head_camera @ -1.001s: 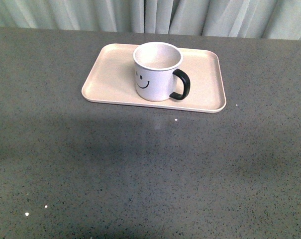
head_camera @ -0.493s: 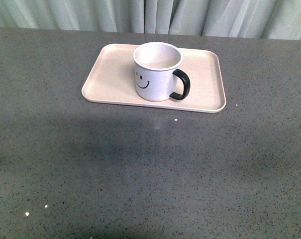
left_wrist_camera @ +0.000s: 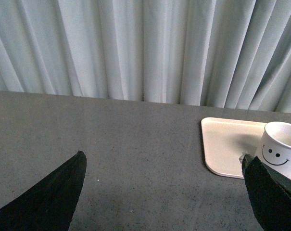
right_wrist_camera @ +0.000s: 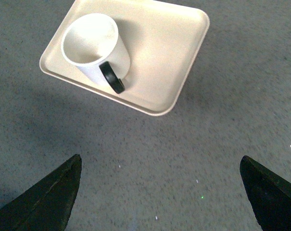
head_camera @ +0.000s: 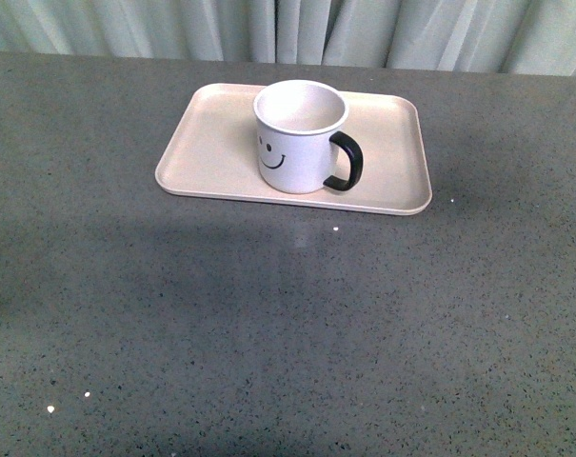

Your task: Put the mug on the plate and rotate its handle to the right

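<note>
The white mug [head_camera: 299, 136] with a black smiley face stands upright on the pale pink plate [head_camera: 216, 143] at the far middle of the table. Its black handle [head_camera: 348, 161] points to the right in the front view. No arm shows in the front view. From the left wrist, the mug [left_wrist_camera: 281, 149] and an end of the plate [left_wrist_camera: 227, 144] appear beyond my open left gripper [left_wrist_camera: 164, 190], which holds nothing. My right gripper [right_wrist_camera: 159, 195] is open and empty, well short of the plate [right_wrist_camera: 169, 53], the mug [right_wrist_camera: 94, 45] and the handle [right_wrist_camera: 112, 78].
The table top [head_camera: 288, 324] is dark grey speckled stone. Pale pleated curtains [head_camera: 288, 29] hang behind its far edge. A few small white specks [head_camera: 336, 228] lie on the table in front of the plate.
The mug and plate stay where they were. The shadow on the table in front of the plate looks the same as before.
</note>
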